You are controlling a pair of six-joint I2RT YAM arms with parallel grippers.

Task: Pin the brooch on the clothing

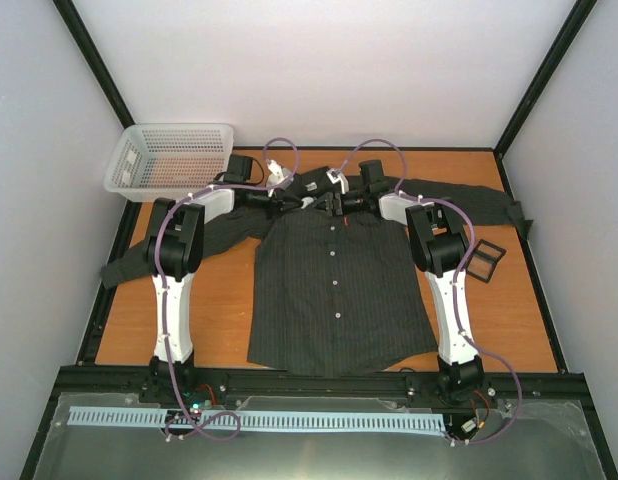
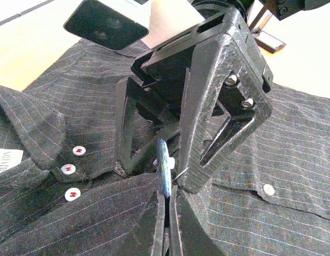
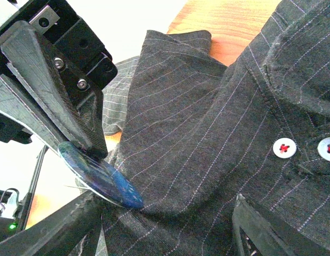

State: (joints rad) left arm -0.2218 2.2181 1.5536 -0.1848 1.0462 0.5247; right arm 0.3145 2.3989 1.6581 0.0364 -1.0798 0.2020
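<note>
One glossy blue disc, the brooch (image 3: pixel 101 176), sits at the collar of the shirt (image 1: pixel 334 290), its lower rim touching a raised fold of cloth. Our left gripper (image 2: pixel 166 200) is clamped on it; seen along those fingers it stands upright, edge-on. Our right gripper (image 3: pixel 165 213) is spread wide, straddling the fold. We see the shirt flat, collar far, hem toward the near edge of the counter (image 1: pixel 219 330), sleeves out sideways. Open wood flanks its body; a basket (image 1: pixel 169 160) fills the far-left corner.
</note>
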